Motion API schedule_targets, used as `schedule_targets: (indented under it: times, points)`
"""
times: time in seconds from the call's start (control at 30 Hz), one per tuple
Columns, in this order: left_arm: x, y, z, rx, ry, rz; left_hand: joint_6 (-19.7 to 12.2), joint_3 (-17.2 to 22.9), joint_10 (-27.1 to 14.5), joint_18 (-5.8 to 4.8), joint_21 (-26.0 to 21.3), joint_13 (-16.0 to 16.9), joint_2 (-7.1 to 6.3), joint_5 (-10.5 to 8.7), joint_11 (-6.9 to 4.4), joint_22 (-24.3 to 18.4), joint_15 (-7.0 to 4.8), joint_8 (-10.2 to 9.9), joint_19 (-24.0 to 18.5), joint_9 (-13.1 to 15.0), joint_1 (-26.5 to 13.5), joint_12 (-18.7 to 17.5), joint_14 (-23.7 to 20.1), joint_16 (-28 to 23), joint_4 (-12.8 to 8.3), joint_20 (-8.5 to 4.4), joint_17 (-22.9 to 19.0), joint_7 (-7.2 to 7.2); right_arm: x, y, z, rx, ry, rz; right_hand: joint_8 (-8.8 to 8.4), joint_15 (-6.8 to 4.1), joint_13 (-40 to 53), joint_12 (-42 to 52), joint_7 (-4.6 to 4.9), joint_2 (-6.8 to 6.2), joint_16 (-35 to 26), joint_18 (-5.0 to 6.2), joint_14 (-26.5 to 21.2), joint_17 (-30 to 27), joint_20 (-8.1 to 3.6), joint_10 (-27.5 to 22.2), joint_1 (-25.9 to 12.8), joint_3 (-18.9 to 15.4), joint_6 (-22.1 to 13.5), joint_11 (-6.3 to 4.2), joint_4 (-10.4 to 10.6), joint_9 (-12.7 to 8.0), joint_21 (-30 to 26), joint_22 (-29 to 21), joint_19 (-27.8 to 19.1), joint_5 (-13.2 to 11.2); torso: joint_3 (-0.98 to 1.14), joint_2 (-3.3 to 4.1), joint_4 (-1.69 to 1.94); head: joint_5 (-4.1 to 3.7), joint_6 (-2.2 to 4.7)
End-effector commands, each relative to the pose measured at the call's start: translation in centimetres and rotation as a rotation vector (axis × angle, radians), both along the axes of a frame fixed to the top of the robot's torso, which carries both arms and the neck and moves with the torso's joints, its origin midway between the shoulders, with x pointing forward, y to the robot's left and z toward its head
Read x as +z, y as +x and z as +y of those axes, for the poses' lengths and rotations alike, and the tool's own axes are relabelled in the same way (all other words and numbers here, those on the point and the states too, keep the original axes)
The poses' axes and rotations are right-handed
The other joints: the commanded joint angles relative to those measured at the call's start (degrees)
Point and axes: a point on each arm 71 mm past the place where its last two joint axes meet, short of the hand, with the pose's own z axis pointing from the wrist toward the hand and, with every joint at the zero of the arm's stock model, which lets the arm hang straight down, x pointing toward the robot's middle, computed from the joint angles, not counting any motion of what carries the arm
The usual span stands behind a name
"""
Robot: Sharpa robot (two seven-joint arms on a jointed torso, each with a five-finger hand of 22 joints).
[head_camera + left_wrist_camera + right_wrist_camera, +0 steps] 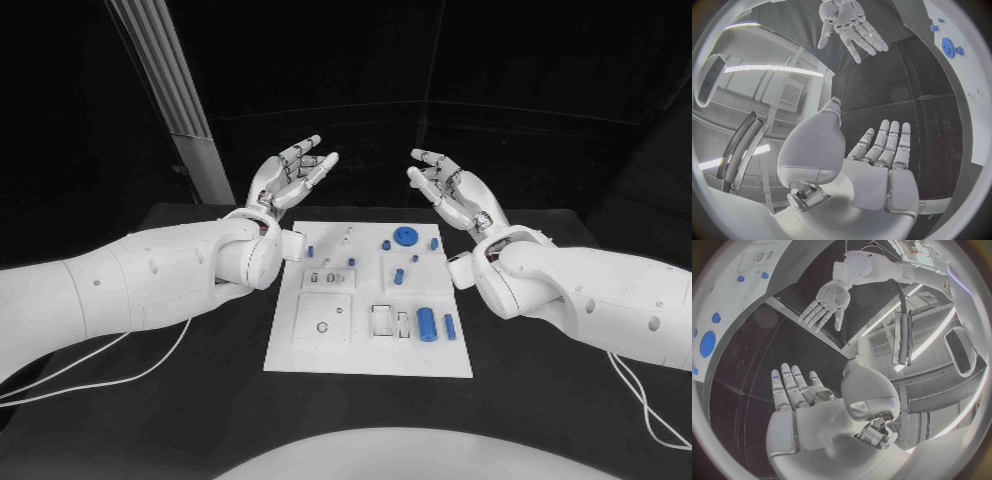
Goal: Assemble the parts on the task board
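The white task board (325,355) lies in the middle of the black table. On it are a blue disc (405,237), a thick blue cylinder (427,323), a thin blue pin (449,325) and several small blue pieces such as one at the board's left side (312,249). My left hand (290,172) is raised above the board's far left corner, palm facing inward, fingers spread, holding nothing. My right hand (450,187) is raised above the far right corner, likewise spread and empty. The left wrist view shows the left hand (879,155), the right hand (848,25) and the blue disc (948,47).
A pale upright post (173,100) stands behind the table at the left. White cables (130,375) trail over the table under my left arm, and another (642,405) under the right arm. Black table surface (216,420) surrounds the board.
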Motion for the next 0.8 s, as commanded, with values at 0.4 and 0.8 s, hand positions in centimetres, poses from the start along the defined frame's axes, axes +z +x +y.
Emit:
schedule_targets:
  times: [0.4,0.8]
  points:
    - [2.7,-1.5,0.9,-0.095,-0.131,-0.333,11.86,0.30,2.49,1.48,5.36,0.02,1.30,0.10,-0.24,5.11,-0.36,7.29,8.36,2.19,-0.27,1.69,3.85,1.58,0.11,0.17,0.12,8.17,-0.1,0.1,-0.4,0.037,-0.047,0.000,4.14,-3.84,0.52,4.24,9.94,1.90,6.15,4.31,18.13,0.71,-0.04,13.36,3.94,-3.40,4.39,-1.81,0.02,0.60,11.74,7.74,19.60,0.00,0.18,0.71,0.09,0.03,0.67]
    - [2.2,-2.2,1.4,-0.151,-0.140,-0.250,14.26,0.34,2.57,1.34,5.17,-0.08,2.08,0.00,-0.33,4.65,-0.32,11.03,7.95,3.07,-0.18,1.49,3.30,0.65,0.05,0.18,-0.01,7.99,0.3,0.5,-1.6,0.045,-0.120,0.014,5.56,-9.55,-0.46,1.31,7.75,3.69,10.76,6.97,46.35,2.10,-3.13,21.17,8.54,-5.55,8.54,-5.74,0.00,0.56,19.21,9.50,39.19,0.17,0.04,2.17,0.42,-1.03,1.44]
